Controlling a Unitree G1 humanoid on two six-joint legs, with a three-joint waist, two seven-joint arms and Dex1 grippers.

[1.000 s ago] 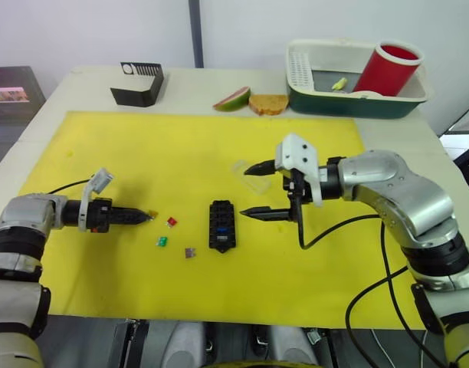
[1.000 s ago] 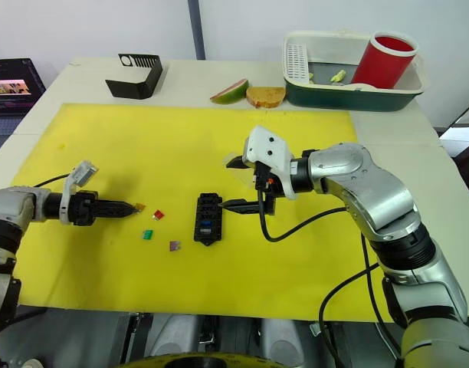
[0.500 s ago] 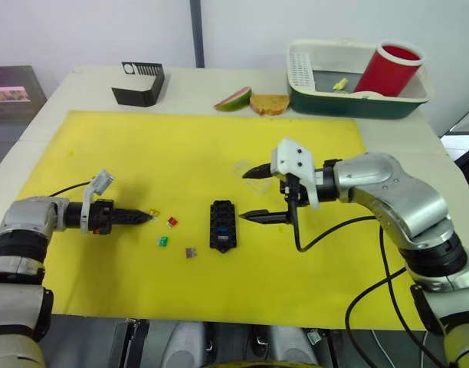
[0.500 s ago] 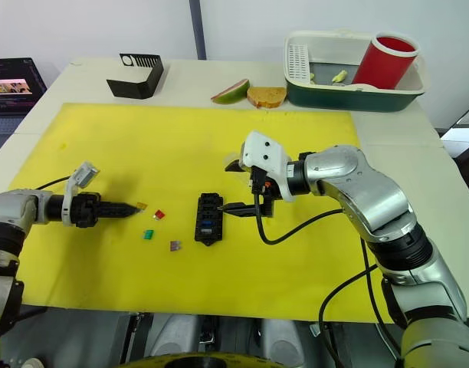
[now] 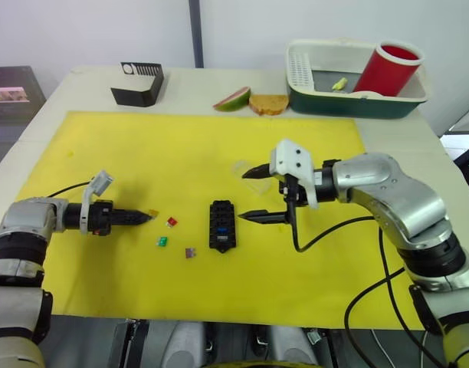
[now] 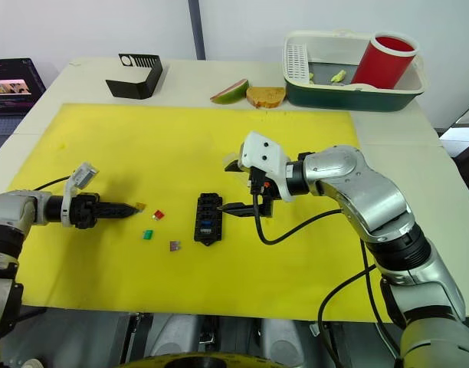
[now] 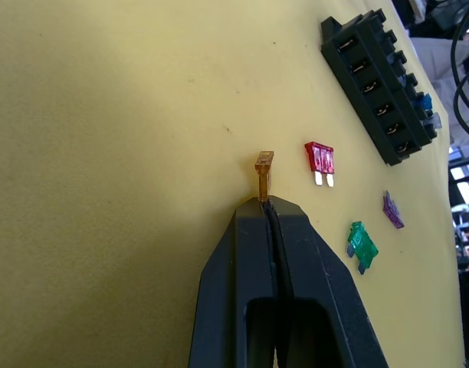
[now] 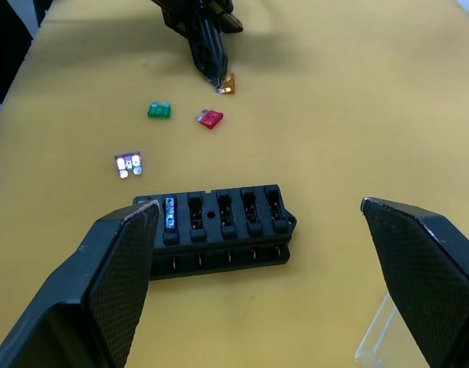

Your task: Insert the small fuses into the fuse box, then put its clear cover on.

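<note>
**Amber fuse pinched, fuse box waiting mid-mat**

The yellow mat [image 5: 219,153] covers my table. My right gripper [image 5: 252,195] hangs just beside the fuse box [image 5: 221,225], fingers spread wide; the box carries a blue fuse [image 8: 171,214] next to an end slot. The clear cover [image 5: 240,167] lies near that gripper. My left gripper [image 7: 267,201] is clamped on the amber fuse [image 7: 264,165]. Red [image 5: 172,221], green [image 5: 162,241] and purple [image 5: 190,252] fuses lie loose between.

The fuse box [image 5: 222,225] sits mid-mat [image 5: 219,284]. Three loose fuses [image 5: 172,221] lie at its 9 o'clock, the left gripper [image 5: 146,217] beyond them. The right gripper [image 5: 250,194] is at 3 o'clock, the cover [image 5: 240,166] at 1 o'clock. A basin [image 5: 357,103] stands on the surface [image 5: 81,84] far behind.
</note>
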